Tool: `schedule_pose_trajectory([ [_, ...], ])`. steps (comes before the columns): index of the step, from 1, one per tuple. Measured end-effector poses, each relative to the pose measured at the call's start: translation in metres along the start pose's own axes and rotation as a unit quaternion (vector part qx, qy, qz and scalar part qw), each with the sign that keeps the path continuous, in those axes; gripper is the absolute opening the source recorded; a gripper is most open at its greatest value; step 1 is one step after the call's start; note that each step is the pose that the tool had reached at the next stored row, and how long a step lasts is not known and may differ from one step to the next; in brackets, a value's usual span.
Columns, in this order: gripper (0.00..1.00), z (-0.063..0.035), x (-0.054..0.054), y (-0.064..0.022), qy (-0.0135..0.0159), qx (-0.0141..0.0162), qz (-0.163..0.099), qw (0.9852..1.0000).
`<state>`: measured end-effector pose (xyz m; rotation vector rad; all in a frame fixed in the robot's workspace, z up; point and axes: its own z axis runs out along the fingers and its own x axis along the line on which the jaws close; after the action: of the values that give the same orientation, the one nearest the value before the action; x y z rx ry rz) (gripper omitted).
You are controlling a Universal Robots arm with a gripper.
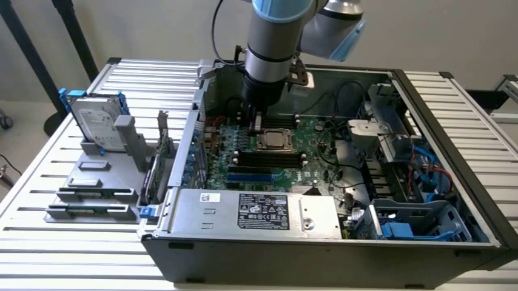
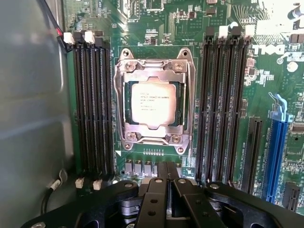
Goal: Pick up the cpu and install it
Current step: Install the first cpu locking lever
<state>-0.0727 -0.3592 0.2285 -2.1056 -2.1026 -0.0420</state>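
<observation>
The cpu (image 2: 151, 104) is a small square chip with a silvery top, lying flat in the metal socket frame (image 2: 154, 66) on the green motherboard (image 1: 312, 160). In the exterior view the cpu (image 1: 275, 139) sits mid-board inside the open computer case (image 1: 324, 248). My gripper (image 1: 256, 128) hangs down into the case just beside the socket, on the exterior view's left of it. Its black fingers (image 2: 161, 185) are pressed together with nothing between them, a short way off the socket's edge. My gripper (image 2: 167, 172) is shut and touches no chip.
Black memory slots (image 2: 92, 109) (image 2: 221, 104) flank the socket, and a blue slot (image 2: 275, 152) lies further out. A power supply (image 1: 251, 209) fills the case's near side. Outside the case, a hard drive with blue rails (image 1: 96, 124) stands in a grey holder (image 1: 93, 194).
</observation>
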Motion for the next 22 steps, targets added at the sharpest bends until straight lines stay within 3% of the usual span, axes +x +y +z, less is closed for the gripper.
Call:
schedule_pose_trajectory([
  [5,0.11,-0.0012,0.001,-0.0008,-0.0011,-0.0084,-0.011,0.9999],
  [9,0.11,-0.0017,0.002,-0.0027,-0.0026,-0.0195,-0.015,0.9997],
  [12,0.11,-0.0014,0.005,-0.0050,-0.0090,-0.0295,-0.016,0.9994],
  [15,0.11,-0.0010,0.007,-0.0077,-0.0177,-0.0388,-0.017,0.9989],
  [17,0.11,-0.0011,0.009,-0.0097,-0.0238,-0.0434,-0.017,0.9986],
  [20,0.11,-0.0015,0.011,-0.0133,-0.0317,-0.0478,-0.017,0.9982],
  [22,0.11,-0.0015,0.011,-0.0141,-0.0329,-0.0479,-0.017,0.9982],
])
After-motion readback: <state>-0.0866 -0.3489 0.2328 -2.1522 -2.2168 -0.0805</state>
